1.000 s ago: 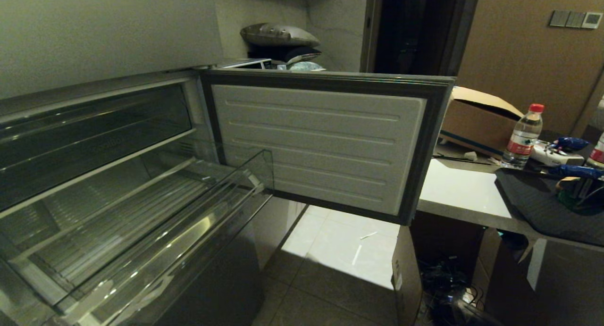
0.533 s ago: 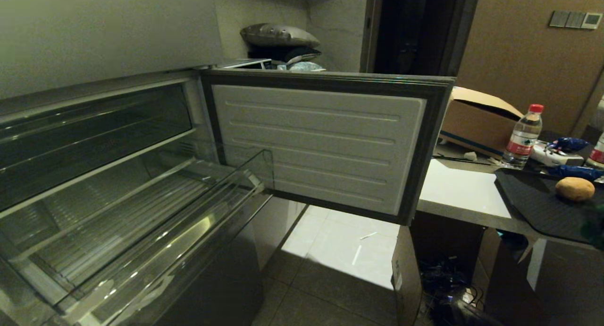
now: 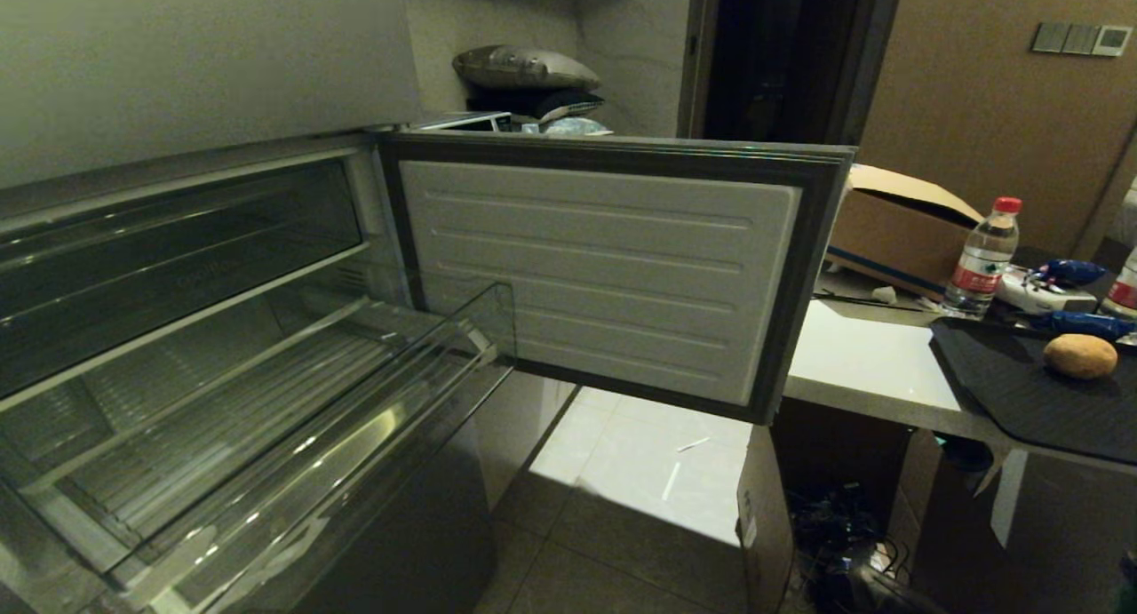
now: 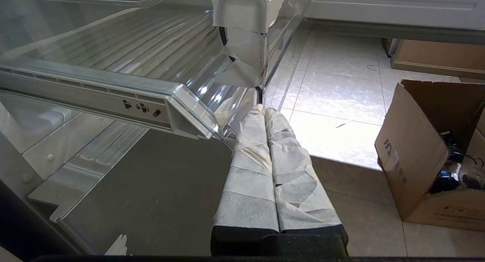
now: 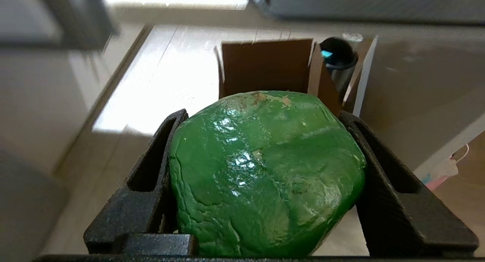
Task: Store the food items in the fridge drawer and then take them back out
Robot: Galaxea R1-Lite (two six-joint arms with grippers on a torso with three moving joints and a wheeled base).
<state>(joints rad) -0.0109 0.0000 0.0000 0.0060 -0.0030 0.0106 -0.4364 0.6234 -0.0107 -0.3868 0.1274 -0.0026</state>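
Gone from the head view since a second ago is the right arm that hung over the black mat (image 3: 1021, 392) at 3 o'clock, uncovering a potato (image 3: 1080, 356) there, while the fridge drawer (image 3: 266, 436) stands pulled out and bare at 8 o'clock. Seen from the left wrist, the left gripper (image 4: 264, 109) has its taped fingers pressed together, parked just beside the drawer's corner. Seen from the right wrist, the right gripper (image 5: 265, 118) is clamped across a glossy green pepper (image 5: 265, 171); likely light, slippery and crushable, it is best held across its broad middle.
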